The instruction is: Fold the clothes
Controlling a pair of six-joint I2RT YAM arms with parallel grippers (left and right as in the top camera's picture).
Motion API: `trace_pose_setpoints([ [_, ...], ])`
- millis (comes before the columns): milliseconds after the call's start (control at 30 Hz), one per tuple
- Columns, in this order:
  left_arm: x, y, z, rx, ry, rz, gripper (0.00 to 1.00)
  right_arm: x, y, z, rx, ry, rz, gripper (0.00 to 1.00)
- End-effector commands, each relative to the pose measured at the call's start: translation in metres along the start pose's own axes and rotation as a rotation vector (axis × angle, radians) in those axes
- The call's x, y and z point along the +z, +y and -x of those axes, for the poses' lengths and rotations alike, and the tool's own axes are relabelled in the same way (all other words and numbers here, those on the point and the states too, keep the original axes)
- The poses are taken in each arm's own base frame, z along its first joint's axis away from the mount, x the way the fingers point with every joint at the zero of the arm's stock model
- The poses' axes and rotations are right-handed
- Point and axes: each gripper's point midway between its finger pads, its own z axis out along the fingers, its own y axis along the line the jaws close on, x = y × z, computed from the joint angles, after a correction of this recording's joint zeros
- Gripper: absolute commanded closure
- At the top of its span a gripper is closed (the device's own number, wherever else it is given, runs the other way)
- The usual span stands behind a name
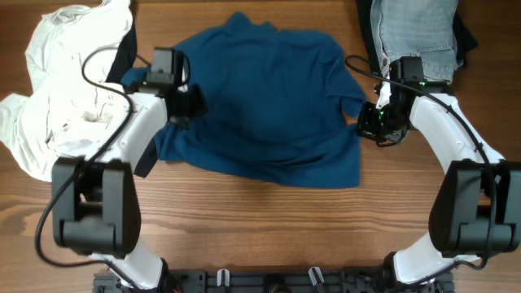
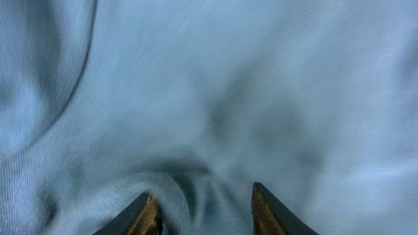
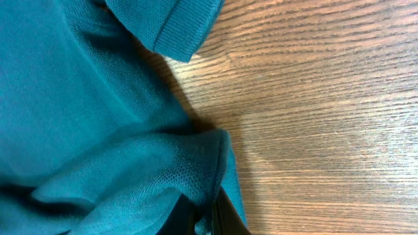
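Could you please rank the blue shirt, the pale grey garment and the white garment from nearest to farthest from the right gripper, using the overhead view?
1. blue shirt, centre; its right edge is pinched in the right gripper.
2. pale grey garment, far right corner, just beyond the gripper.
3. white garment, far left.
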Motion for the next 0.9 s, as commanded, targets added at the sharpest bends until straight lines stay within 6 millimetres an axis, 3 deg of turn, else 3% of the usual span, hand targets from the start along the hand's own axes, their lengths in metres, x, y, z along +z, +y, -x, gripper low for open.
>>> trace_pose_setpoints([
  [0,-0.048,-0.039,0.035,0.044,-0.115,-0.142,0.58,0.0,-0.002,0.005,-0.019,-0.008,-0.013,0.96],
  [133,-0.054,-0.041,0.047,0.108,-0.165,-0.135,0.51,0.0,-0.002,0.005,-0.019,-0.008,-0.013,0.96],
  [200,-0.047,-0.033,0.041,0.111,-0.136,-0.096,0.49,0.0,-0.002,0.004,-0.019,-0.005,-0.013,0.96],
  [333,-0.042,-0.008,0.001,0.104,0.032,0.001,0.44,0.0,-0.003,0.002,-0.034,0.003,-0.015,0.96],
  [367,-0.044,0.007,-0.02,0.092,0.117,0.068,0.42,0.0,-0.003,0.001,-0.038,0.006,-0.016,0.96],
  [567,-0.053,0.048,-0.064,0.084,0.285,0.251,0.45,0.0,-0.002,0.001,-0.041,0.007,-0.008,0.96],
  [767,-0.026,0.062,-0.068,0.142,0.232,0.268,0.46,0.0,-0.001,0.001,-0.042,0.008,-0.005,0.96],
  [867,-0.009,0.065,-0.07,0.147,0.19,0.253,0.52,0.0,-0.001,0.001,-0.042,0.009,-0.006,0.96],
])
